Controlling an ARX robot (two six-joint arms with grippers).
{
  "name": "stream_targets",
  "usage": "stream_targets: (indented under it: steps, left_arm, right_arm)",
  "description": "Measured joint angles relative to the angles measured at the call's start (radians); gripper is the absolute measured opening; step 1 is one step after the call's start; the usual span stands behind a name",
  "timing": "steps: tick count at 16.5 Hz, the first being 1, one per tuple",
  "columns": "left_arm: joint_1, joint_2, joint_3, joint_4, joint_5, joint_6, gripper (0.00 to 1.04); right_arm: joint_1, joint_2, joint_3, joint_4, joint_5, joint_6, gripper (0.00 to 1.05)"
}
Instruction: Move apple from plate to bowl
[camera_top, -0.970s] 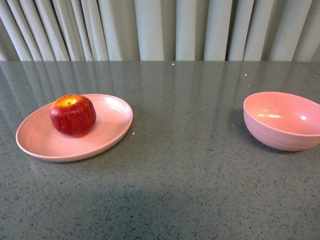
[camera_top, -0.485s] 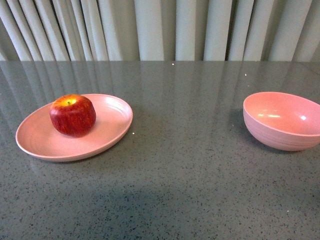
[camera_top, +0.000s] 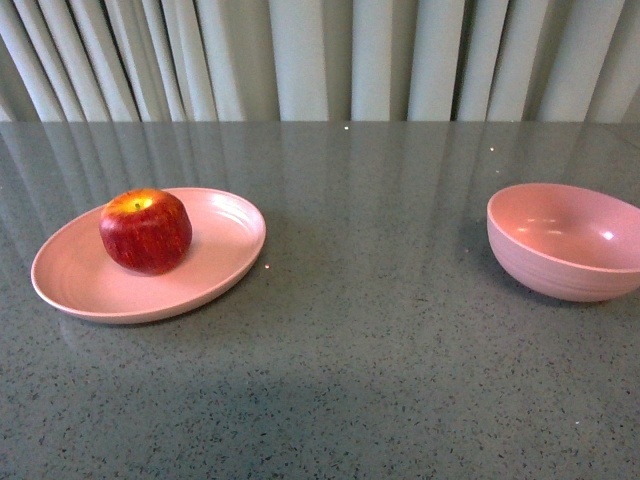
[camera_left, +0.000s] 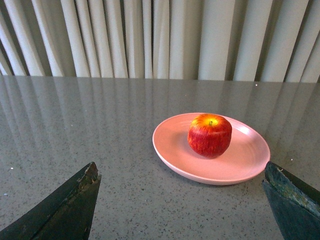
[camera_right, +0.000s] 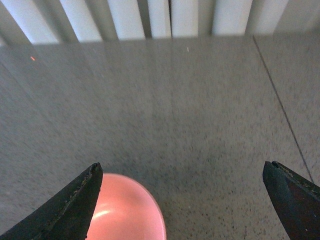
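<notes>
Both spread wide: left gripper (camera_left: 181, 169), right gripper (camera_right: 182, 167). I'd bring left low around the apple (camera_left: 210, 135), squeeze gently.

Left pincer (camera_left: 181, 168) and right pincer (camera_right: 181, 166) — dark, tapering wedge fingers (camera_left: 75, 205) with scuffed, paler edges

Round red apple (camera_top: 146, 231) sits upright on shallow pale-pink plate (camera_top: 80, 283), tabletop's left; deep pale-pink bowl (camera_top: 566, 240) near right edge, empty
</notes>
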Motion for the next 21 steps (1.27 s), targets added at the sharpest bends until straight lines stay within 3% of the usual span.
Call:
stream_targets:
  steps: [4, 11, 18, 20, 21]
  left_arm:
    - [0.0, 0.0, 0.0, 0.0, 0.0, 0.0, 0.98]
    - [0.0, 0.0, 0.0, 0.0, 0.0, 0.0, 0.98]
    - [0.0, 0.0, 0.0, 0.0, 0.0, 0.0, 0.98]
    - [0.0, 0.0, 0.0, 0.0, 0.0, 0.0, 0.98]
    - [0.0, 0.0, 0.0, 0.0, 0.0, 0.0, 0.98]
  right_arm:
    - [0.016, 0.293, 0.165, -0.219, 0.001, 0.007, 0.98]
    - [0.029, 0.381, 0.181, -0.251, -0.015, 0.087, 0.95]
    - [0.029, 0.381, 0.182, -0.273, -0.046, 0.103, 0.29]
    - [0.028, 0.381, 0.183, -0.279, -0.053, 0.113, 0.06]
    - [0.027, 0.381, 0.188, -0.283, -0.055, 0.113, 0.03]
